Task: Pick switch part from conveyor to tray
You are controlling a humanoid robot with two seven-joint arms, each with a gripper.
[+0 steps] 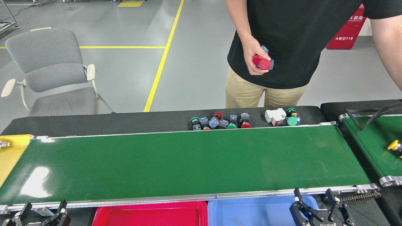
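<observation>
Conveyor [188, 163] belt bare and open, switch parts [220, 121] clustered beyond far rail

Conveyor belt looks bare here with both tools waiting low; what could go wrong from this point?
1. The long glossy dark-green conveyor carries no switch part, so any grasp now would close on nothing.
2. The person's hand holds a red-capped switch part above the far side; reaching in could meet that hand.
3. The open right tool sits over the blue plastic tray, not the red one.

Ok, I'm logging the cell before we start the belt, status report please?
Both grippers, left and right, open, empty. Conveyor bare; switch parts behind it. Person's hand holds a red switch.
</observation>
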